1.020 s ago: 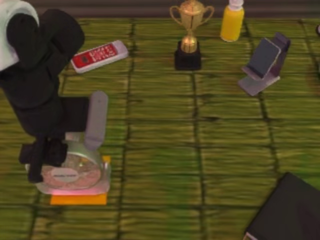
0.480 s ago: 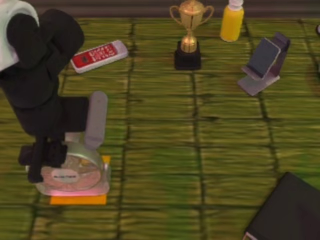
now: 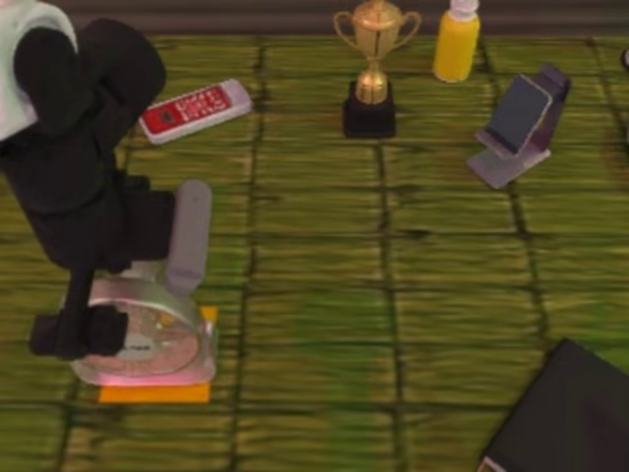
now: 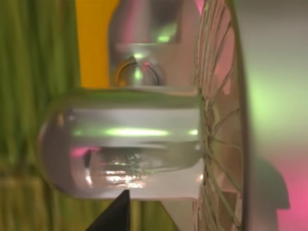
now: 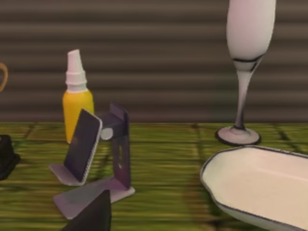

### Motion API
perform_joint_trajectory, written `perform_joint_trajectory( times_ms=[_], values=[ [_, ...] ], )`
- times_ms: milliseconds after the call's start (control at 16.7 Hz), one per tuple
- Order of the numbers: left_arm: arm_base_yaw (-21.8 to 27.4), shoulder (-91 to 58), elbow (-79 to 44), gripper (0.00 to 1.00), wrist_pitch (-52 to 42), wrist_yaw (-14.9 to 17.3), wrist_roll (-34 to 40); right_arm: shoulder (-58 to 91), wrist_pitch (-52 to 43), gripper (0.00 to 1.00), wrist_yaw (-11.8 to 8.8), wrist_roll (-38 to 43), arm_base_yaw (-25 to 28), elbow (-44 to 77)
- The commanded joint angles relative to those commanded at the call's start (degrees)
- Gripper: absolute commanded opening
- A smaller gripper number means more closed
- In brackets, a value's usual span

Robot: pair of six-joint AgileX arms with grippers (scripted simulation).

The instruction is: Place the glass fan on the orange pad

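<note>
**Fan at the pad, left arm over it**

Left gripper [image 3: 126, 295]: sits over the glass fan [image 3: 147, 339] at about 8 o'clock on the worktop [image 3: 393, 295]. Jaws: cannot tell whether they are spread or pinching. The arm hides the contact from above. The left wrist view shows only one dark tip just beside the fan's rounded rear housing.

Fan position: over the orange pad [image 3: 157, 392], covering most of it. Orange shows only along the near edge and as a thin strip at the fan's 3 o'clock side. The wrist view also shows orange behind the base. My judgement is that the fan is seated on the pad, or very nearly.

Handling (judgement):
- The fan is probably light and stiff, with a slick glassy shell that could slide under a weak pinch.
- The wire grille looks thin and easily bent, so keep off it.
- The best hold is the smooth rear housing or the neck above the base.

Writing: the hub label carries a dark line of text, not readable. The red-and-white handset [image 3: 196, 109] at 11 o'clock has white print, also unreadable.

Elsewhere: trophy [image 3: 374, 67] and yellow bottle [image 3: 456, 41] at 12 to 1 o'clock, phone stand [image 3: 516, 128] at 2 o'clock. The right gripper [image 3: 570, 418] is parked at 5 o'clock, jaw state not visible.
</note>
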State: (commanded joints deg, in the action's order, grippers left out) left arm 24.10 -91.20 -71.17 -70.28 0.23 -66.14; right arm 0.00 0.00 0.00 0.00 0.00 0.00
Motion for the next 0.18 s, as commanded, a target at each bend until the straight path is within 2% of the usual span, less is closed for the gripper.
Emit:
perform_joint_trajectory(
  times_ms=[180],
  values=[
    [0.0, 0.0, 0.0, 1.00, 0.0, 0.0, 0.0, 0.0, 0.0, 1.00, 0.0, 0.0, 0.0, 0.0]
  ],
)
